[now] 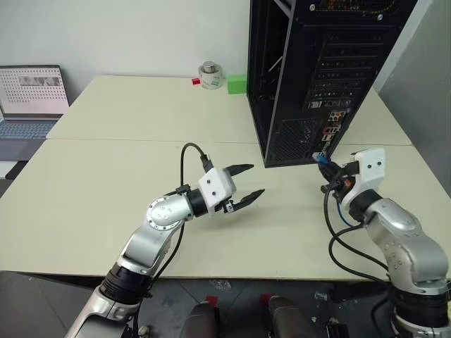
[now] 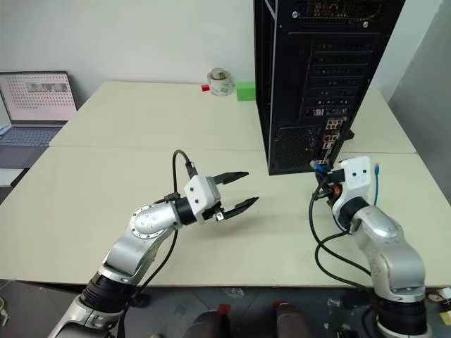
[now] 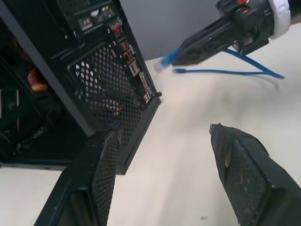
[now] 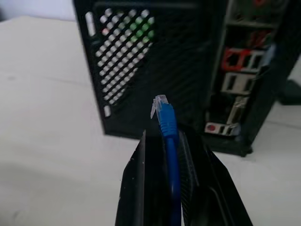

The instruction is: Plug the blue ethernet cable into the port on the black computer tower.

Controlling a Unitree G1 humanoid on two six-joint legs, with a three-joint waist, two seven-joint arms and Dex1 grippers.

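The black computer tower (image 1: pixel 317 70) stands upright at the table's far right, with its slotted rear panel and mesh vent turned toward me. My right gripper (image 4: pixel 162 136) is shut on the blue ethernet cable (image 4: pixel 168 141). The cable's clear plug (image 4: pixel 160 103) sticks out past the fingertips, a short way in front of the tower's lower rear panel and apart from it. The port column (image 4: pixel 235 70) is beside the vent. The rest of the cable (image 3: pixel 235 72) loops back along the table. My left gripper (image 1: pixel 257 179) hovers open and empty over the table, left of the tower.
An open laptop (image 1: pixel 32 98) is at the far left. A small jar (image 1: pixel 210 75), a red piece (image 1: pixel 196 82) and a green block (image 1: pixel 237 84) stand at the back beside the tower. Black arm cables (image 1: pixel 338 246) hang by my right arm.
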